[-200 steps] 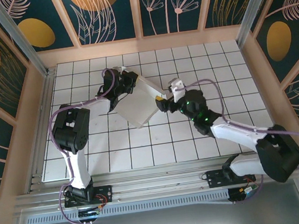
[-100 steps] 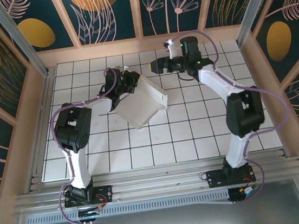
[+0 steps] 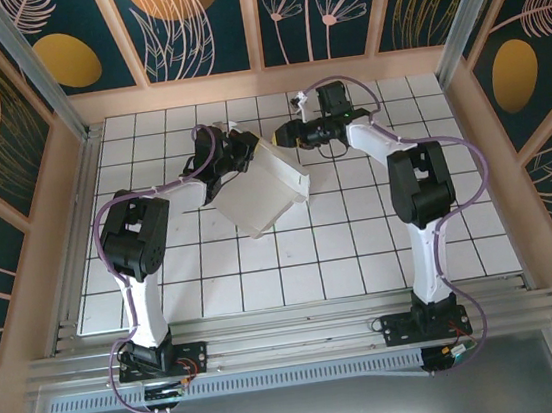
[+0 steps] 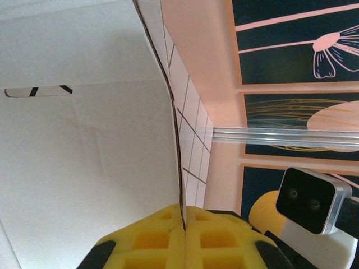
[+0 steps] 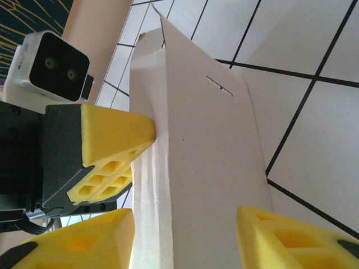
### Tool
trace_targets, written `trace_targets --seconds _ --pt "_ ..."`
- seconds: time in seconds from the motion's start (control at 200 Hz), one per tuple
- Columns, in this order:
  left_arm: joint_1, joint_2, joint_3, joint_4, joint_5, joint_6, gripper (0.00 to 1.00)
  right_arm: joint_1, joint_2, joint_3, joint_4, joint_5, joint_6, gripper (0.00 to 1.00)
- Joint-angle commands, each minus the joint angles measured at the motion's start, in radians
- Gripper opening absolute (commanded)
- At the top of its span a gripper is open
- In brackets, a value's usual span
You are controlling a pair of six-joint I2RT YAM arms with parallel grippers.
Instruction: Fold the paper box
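Paper box (image 3: 259, 193) lies on the far middle of the gridded table (image 3: 362, 246), turned diagonally to the tile lines, with its broad white panel facing up and a raised flap along its far right edge. A small slot is cut in the raised flap, seen in both wrist views (image 4: 84, 168) (image 5: 207, 157).

At the box's far left corner sits the left gripper (image 3: 242, 152). Its yellow pads are pressed together on the thin edge of the card, pinching it (image 4: 184, 224). The right wrist view shows the same gripper (image 5: 112, 148) from the side, one yellow finger against the flap. The left arm rises from its base at the near left, bends at the elbow over the left tiles and reaches far and right to the box.

From the far right, the right gripper (image 3: 285, 135) comes to the raised flap. Its jaws stand partly apart, one yellow pad on each side of the upright flap (image 5: 185, 235); whether they touch the card cannot be told. The right arm stands tall from its near right base, folds at the elbow, then stretches far and left.

Each wrist carries a white camera housing (image 4: 311, 202), close to the other across the flap. Purple cables (image 3: 105, 212) loop along both arms. Patterned wall panels (image 3: 193, 20) close in the table.
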Motion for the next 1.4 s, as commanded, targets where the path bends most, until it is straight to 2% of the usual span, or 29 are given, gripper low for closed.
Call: trace_targets --seconds 0.0,0.195,0.4,0.481,0.696,0.841,0.961,1.006,1.071,1.191,1.271,1.391 --pt "-0.004 0.016 -0.007 -0.013 0.018 0.004 0.05 0.015 0.019 0.008 0.019 -0.034 0.015 0.48" --pt "-0.004 0.013 -0.020 -0.008 0.015 0.005 0.08 0.026 0.034 0.002 0.022 -0.037 0.018 0.47" --pt "-0.004 0.007 -0.024 -0.006 0.008 0.010 0.14 0.028 0.052 0.003 0.018 -0.027 0.021 0.39" --pt "-0.004 -0.001 -0.023 -0.018 -0.004 0.023 0.20 0.027 0.055 0.003 0.018 -0.023 0.020 0.37" --pt "-0.002 -0.048 -0.026 -0.051 -0.050 0.082 0.51 0.026 0.051 0.003 0.013 -0.012 0.021 0.40" --pt "0.005 -0.166 -0.006 -0.222 -0.245 0.322 0.63 0.027 0.026 -0.013 0.024 -0.019 0.023 0.42" --pt "0.010 -0.219 0.106 -0.466 -0.432 0.648 0.62 0.028 0.015 -0.024 0.033 -0.023 0.024 0.41" --pt "0.010 -0.224 0.148 -0.529 -0.469 0.776 0.61 0.028 0.016 -0.026 0.034 -0.023 0.025 0.41" --pt "0.021 -0.223 0.188 -0.569 -0.433 0.949 0.63 0.027 0.019 -0.027 0.035 -0.025 0.025 0.42" --pt "0.061 -0.140 0.354 -0.760 -0.265 1.163 0.66 0.028 0.022 -0.027 0.038 -0.027 0.030 0.41" --pt "0.076 -0.065 0.467 -0.873 -0.214 1.246 0.64 0.028 0.017 -0.026 0.042 -0.031 0.036 0.42" --pt "0.094 0.030 0.589 -0.954 -0.130 1.298 0.63 0.028 0.009 -0.023 0.042 -0.035 0.037 0.43"
